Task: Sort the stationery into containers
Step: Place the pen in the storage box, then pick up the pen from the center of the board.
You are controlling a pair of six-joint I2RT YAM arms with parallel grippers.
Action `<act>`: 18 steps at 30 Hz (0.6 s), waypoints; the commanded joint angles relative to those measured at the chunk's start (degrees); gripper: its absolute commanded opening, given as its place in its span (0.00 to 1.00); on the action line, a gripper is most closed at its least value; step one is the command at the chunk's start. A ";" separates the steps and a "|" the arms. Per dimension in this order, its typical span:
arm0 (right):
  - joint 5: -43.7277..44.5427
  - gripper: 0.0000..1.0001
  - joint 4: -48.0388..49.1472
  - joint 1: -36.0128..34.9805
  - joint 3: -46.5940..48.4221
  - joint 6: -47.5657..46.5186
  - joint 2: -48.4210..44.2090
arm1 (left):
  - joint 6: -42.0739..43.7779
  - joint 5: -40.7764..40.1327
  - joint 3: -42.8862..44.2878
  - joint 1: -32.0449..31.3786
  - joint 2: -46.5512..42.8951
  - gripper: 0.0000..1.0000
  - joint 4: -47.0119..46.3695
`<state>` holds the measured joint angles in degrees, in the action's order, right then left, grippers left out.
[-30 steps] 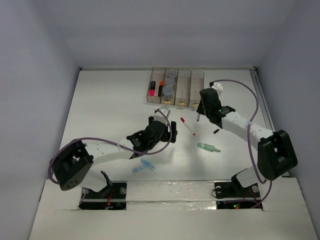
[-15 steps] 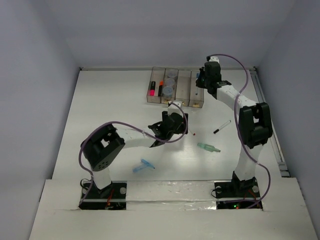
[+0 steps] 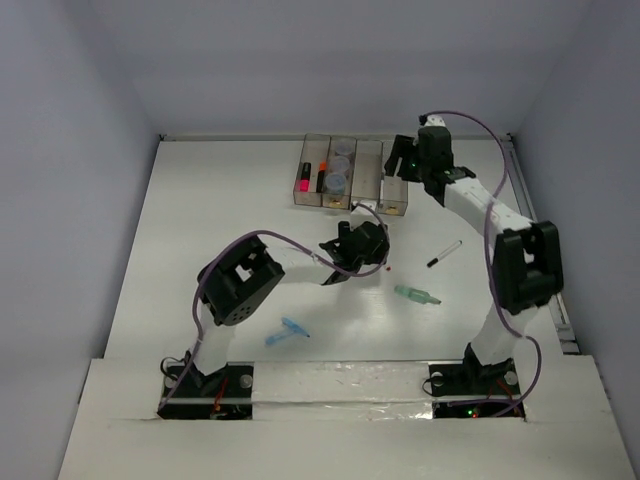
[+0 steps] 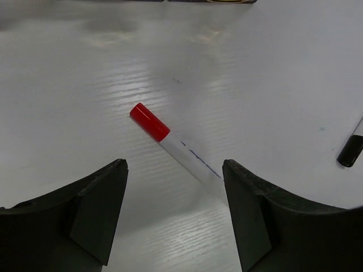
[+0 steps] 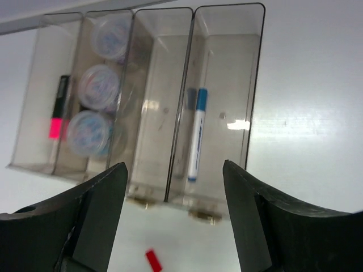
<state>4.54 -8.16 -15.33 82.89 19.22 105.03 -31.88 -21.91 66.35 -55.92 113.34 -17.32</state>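
The containers (image 3: pixel 352 176), four clear bins in a row, stand at the back of the table. My right gripper (image 5: pixel 173 167) hovers open above the rightmost bin, holding nothing. A white blue-capped pen (image 5: pixel 197 133) lies in the rightmost bin (image 5: pixel 249 85). Three round jars (image 5: pixel 97 86) fill the second bin, and a pink-marked marker (image 5: pixel 57 107) lies in the first. My left gripper (image 4: pixel 173 165) is open low over the table, its jaws either side of the tail of a white red-capped pen (image 4: pixel 170 148). In the top view the left gripper (image 3: pixel 375 250) is mid-table.
A black-capped pen (image 3: pixel 444 253) lies right of the left gripper, also showing as the black-capped pen (image 4: pixel 350 150) at the wrist view's edge. A green piece (image 3: pixel 416 295) and a light-blue piece (image 3: pixel 288 331) lie nearer the arm bases. The third bin (image 5: pixel 156 113) holds nothing.
The right arm moved from the front of the bins to above them and its jaws opened; the blue-capped pen now lies in the rightmost bin. The left gripper moved right to the red-capped pen.
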 commanded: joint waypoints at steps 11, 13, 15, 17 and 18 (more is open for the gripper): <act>-9.19 0.75 9.13 -0.05 -28.13 5.56 -30.40 | -0.20 -2.70 9.77 -0.42 7.16 0.43 5.63; -9.46 0.75 8.52 -0.05 -29.45 5.56 -32.86 | 0.32 -3.13 9.77 -0.42 7.25 0.36 6.50; -9.37 0.75 8.43 -0.05 -30.42 5.74 -34.54 | 0.67 -3.66 9.77 -0.42 7.33 0.31 6.95; -9.37 0.75 8.34 -0.05 -31.21 5.74 -36.73 | 1.03 -4.01 9.59 -0.42 7.33 0.23 7.56; -9.20 0.75 8.34 -0.05 -32.00 5.91 -37.26 | 1.20 -4.02 9.42 -0.42 7.25 0.20 7.65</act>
<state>-3.97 -1.65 -15.33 51.92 24.49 70.96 -31.53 -24.69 74.74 -55.92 120.18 -12.62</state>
